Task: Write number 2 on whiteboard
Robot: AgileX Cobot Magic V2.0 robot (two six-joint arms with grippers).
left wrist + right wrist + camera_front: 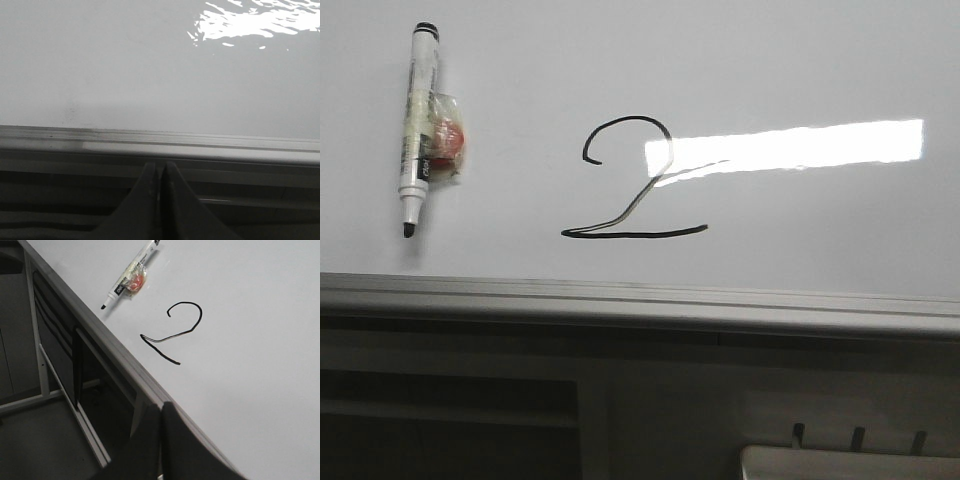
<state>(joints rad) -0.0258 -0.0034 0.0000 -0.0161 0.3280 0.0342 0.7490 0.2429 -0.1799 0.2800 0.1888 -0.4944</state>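
A black hand-drawn number 2 (pixel 635 180) (pixel 172 332) is on the whiteboard (pixel 800 60) (pixel 260 340) (pixel 125 65), near its middle. An uncapped marker (pixel 417 125) (pixel 131 275) with a red-orange wrapped piece taped to it lies on the board left of the 2, tip toward the grey rail. My left gripper (pixel 160 172) is shut and empty, below the board's rail. My right gripper (pixel 161 412) is shut and empty too, at the rail's edge, well short of the 2. Neither gripper shows in the front view.
A grey metal edge rail (pixel 640 305) (pixel 200 145) (pixel 90 330) borders the board on the near side. Below it are dark cabinet fronts (pixel 450 420) (pixel 55 345). A bright glare (pixel 790 145) lies across the board right of the 2. A pale object's edge (pixel 850 460) shows at the bottom right.
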